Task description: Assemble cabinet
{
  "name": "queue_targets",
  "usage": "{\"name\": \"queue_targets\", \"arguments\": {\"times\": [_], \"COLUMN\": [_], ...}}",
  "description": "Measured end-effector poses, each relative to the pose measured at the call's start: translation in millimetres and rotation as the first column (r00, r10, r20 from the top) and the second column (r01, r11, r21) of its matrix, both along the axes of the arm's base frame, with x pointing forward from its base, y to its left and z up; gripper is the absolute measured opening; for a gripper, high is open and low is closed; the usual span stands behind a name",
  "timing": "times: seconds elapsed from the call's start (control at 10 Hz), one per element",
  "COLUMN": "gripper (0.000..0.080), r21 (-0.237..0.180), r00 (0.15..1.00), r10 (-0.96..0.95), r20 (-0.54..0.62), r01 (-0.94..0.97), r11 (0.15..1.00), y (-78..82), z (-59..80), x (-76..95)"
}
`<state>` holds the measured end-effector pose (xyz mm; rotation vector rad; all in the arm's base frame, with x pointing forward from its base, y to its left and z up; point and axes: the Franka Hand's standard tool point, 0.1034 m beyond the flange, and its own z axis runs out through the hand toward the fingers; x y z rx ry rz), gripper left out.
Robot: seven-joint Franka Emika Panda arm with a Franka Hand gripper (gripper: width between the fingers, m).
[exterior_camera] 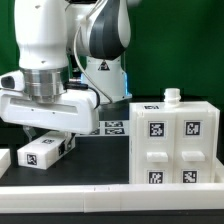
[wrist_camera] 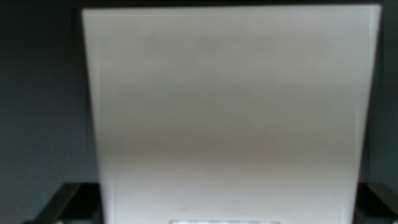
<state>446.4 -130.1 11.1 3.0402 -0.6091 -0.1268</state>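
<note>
Fingers point(wrist_camera: 71, 202) pinch a white panel point(wrist_camera: 217, 100) by its side edges; you see the cabinet point(exterior_camera: 175, 140) standing apart on the worktop point(exterior_camera: 100, 168).

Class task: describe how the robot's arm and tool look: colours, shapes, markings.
The arm is glossy white with rounded, bulging links and one dark grey joint shell. A silver-grey ring sits at the wrist. The tool has a wide white boxy body and dark fingers. A cable runs along the arm down to the gripper; no lettering shows.
</note>
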Motion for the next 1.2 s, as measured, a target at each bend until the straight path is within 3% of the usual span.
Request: {"name": "queue_targets", "arguments": {"times": [0.3, 0.4, 0.9, 1.2], "gripper": [0.0567, 0.0567, 0.0567, 0.0567], "r21": [0.000, 0.002, 0.064, 0.106], "r00": [1.000, 1.000, 0.997, 0.998], "r10": [0.008, 0.022, 0.046, 0.017], "r20": [0.001, 0.010, 0.055, 0.059], "r01": [-0.008, -0.022, -0.049, -0.023], "r11": [1.000, 1.000, 0.997, 0.994], "y": [2.1, 9.6, 60.5, 99.2], "z": [1.3, 6.8, 67.5, 107.4], "x": [1.0, 4.2, 27.2, 47.4]}}
